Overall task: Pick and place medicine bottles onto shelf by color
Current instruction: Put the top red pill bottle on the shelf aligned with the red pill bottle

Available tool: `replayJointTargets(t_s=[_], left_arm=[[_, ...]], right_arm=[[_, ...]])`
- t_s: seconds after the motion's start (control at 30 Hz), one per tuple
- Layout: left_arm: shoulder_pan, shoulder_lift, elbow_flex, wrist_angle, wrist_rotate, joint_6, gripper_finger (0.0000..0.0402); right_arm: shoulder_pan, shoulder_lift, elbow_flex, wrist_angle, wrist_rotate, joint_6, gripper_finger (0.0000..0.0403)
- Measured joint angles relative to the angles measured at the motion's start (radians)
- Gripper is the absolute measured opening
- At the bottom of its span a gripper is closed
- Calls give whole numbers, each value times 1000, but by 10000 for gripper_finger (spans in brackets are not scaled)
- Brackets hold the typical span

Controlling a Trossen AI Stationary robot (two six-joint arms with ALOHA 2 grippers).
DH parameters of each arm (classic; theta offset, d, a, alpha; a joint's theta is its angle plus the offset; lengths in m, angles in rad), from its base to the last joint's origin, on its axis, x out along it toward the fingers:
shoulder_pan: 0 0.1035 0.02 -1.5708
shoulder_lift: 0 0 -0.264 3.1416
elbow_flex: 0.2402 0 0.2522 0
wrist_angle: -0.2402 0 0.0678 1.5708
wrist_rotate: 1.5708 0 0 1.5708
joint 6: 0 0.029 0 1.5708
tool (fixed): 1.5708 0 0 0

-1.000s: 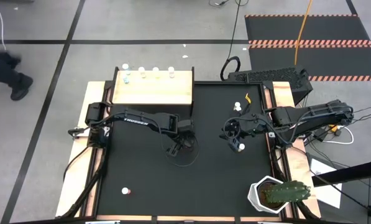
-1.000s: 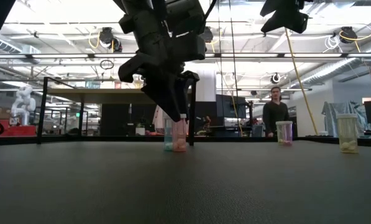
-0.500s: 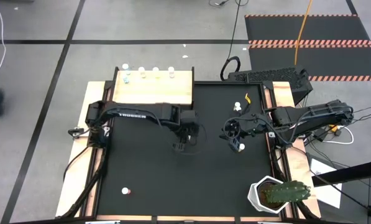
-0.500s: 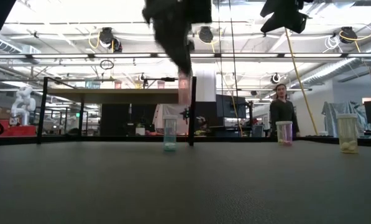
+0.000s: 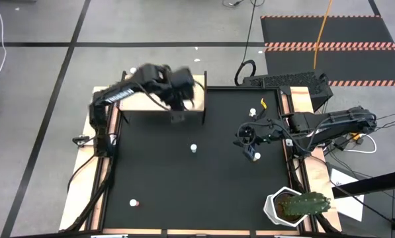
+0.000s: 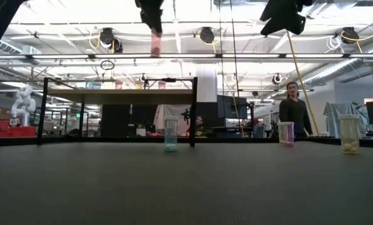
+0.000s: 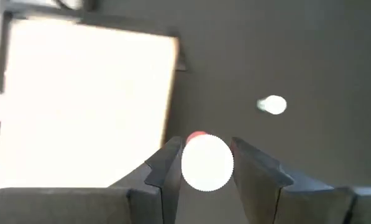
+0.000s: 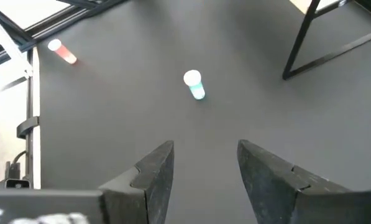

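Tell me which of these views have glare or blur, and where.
Left wrist view: the shelf is blown out to near white, and the held bottle cap glares too. High view: the left arm over the shelf is smeared by motion. Low view: bright ceiling lights leave the arms as dark silhouettes. Right wrist view: evenly lit, blue bottle crisp.
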Motion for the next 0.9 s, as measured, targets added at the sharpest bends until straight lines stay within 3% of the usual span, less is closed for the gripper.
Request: replayJointTargets(t_s=[0.17, 0.47, 0.67, 0.9], left_arm=[[172, -148, -104, 22, -43, 19, 131], [517, -332, -503, 257, 27, 46, 131], [599, -341, -691, 412, 62, 54, 131], [613, -342, -762, 473, 71, 66, 131]], right_arm=[[-3, 0, 0, -2, 0, 32, 171], [-30, 0, 0, -15, 0, 24, 171], [-75, 0, 0, -14, -29, 29, 171], [-88, 0, 0, -14, -50, 62, 171]])
